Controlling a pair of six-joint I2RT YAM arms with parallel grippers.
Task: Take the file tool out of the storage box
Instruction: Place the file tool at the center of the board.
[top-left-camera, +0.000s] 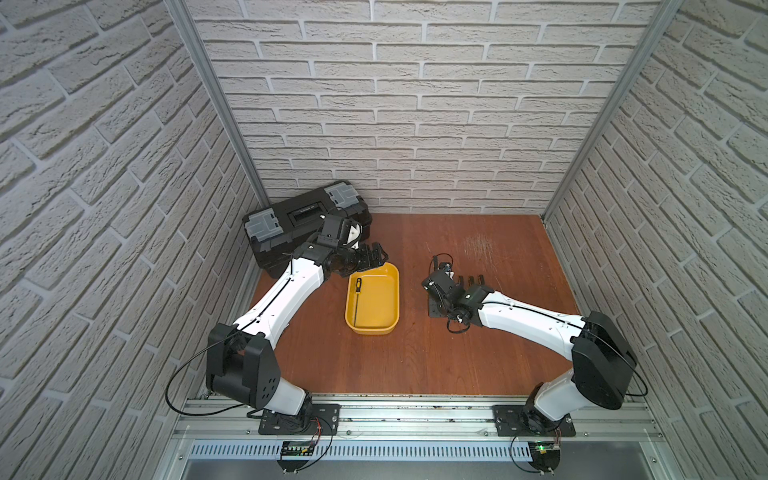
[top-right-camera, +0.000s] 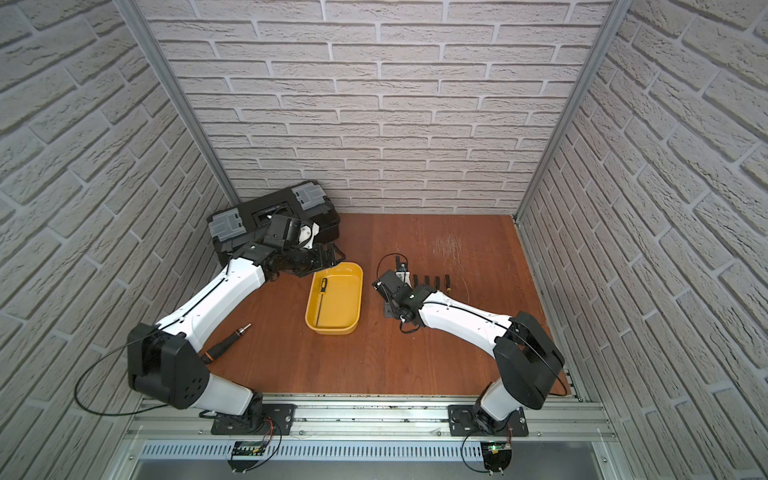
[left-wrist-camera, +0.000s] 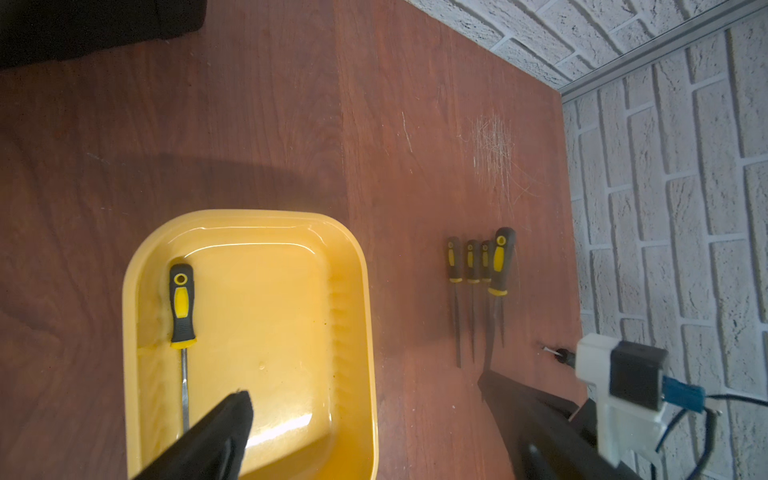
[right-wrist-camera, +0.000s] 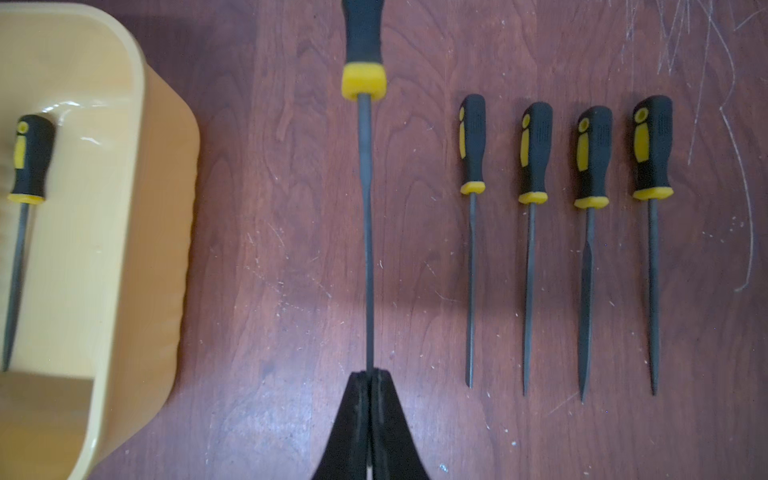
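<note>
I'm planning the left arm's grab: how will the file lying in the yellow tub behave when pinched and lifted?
Probably stiff: the matching held file juts straight from the right pincer, gripped near its shaft tip. Likely handle-heavy, given the thick handle and slim shaft. In the yellow tub, the file might roll or skid on the glossy floor.

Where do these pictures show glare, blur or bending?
Left wrist view: white glare streaks on the floor of the shallow yellow plastic tub, and the black finger near the lens is blurred. Right wrist view: the tub looks pale and soft. Both top views: the brick-pattern walls bow, a wide lens effect.
</note>
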